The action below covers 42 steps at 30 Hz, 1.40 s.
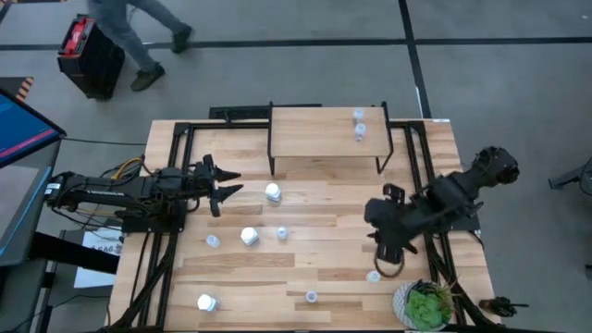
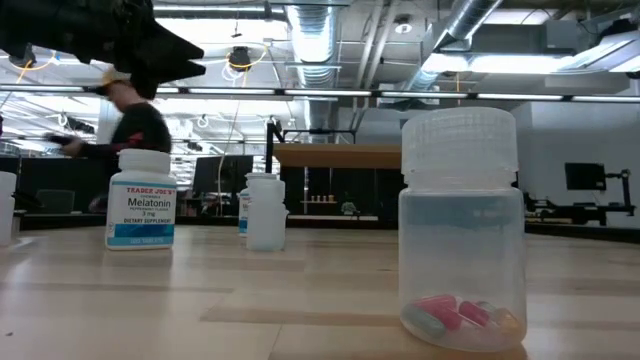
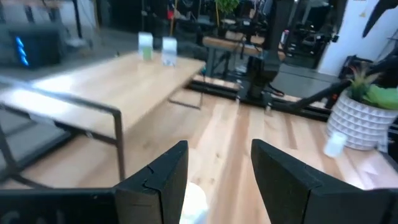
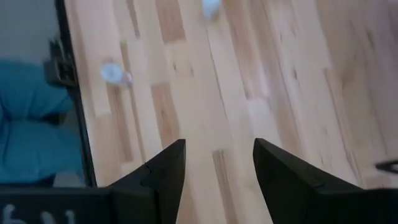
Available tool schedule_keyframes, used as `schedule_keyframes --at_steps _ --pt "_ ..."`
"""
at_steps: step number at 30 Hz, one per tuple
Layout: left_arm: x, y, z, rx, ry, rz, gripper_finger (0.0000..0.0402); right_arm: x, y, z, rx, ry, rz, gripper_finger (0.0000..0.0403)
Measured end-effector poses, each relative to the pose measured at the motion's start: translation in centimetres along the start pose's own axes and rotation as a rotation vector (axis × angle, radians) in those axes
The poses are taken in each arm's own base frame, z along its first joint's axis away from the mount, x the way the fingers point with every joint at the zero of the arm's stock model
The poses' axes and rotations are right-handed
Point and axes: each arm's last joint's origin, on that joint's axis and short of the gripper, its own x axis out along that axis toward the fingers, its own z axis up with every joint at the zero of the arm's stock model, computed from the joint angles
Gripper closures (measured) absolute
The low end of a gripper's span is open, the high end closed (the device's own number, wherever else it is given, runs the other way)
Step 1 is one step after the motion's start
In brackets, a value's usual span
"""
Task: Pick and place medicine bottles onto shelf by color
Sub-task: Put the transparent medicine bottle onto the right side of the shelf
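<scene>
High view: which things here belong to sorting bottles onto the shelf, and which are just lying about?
Job:
- small raised light-wood shelf on black legs, two pale translucent bottles already on it
- three bright white bottles on the table
- small pale translucent bottles scattered on the table
- left gripper, open, near a white bottle
- right gripper, open

Not job:
- round green potted plant

My left wrist view is smeared: the two bottles (image 3: pixel 157 48) on the shelf (image 3: pixel 106 87) are pale blobs, contents unreadable. A white bottle (image 3: pixel 194 202) below my left gripper (image 3: pixel 217 180) is mostly hidden by a finger. In the low view the near pill bottle (image 2: pixel 462 235) blocks what stands behind it, and another bottle (image 2: pixel 6 205) is cut off at the picture's edge. My right wrist view shows two blurred bottles (image 4: pixel 113 73), type unclear.
</scene>
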Motion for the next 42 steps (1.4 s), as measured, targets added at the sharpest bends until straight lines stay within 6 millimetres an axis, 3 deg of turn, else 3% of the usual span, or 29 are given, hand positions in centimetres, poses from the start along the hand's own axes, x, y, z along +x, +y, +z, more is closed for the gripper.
schedule_keyframes --at_steps 8,15,22,28,35,42 --pt "-0.1 -0.7 -0.4 -0.077 0.059 -0.156 0.0237 1.5 3.7 1.0 0.014 -0.157 0.085 0.0194" --pt "-0.5 -2.1 -0.4 -0.069 0.069 -0.306 0.0237 6.5 7.4 3.2 0.049 -0.195 0.171 0.0194" --pt "-0.9 -3.1 -0.1 -0.052 0.029 -0.394 0.0237 13.3 10.6 3.3 0.009 -0.031 0.262 0.0194" --pt "-1.1 -3.6 -0.2 -0.049 0.031 -0.411 0.0237 16.7 12.5 3.5 -0.062 -0.005 0.373 0.0194" --pt "-1.2 -3.8 -0.3 -0.047 0.036 -0.412 0.0237 17.6 12.6 3.7 -0.123 -0.007 0.389 0.0194" --pt "-1.2 -3.7 -0.3 -0.046 0.037 -0.399 0.0237 17.7 12.5 4.6 -0.443 -0.142 0.390 0.0194"
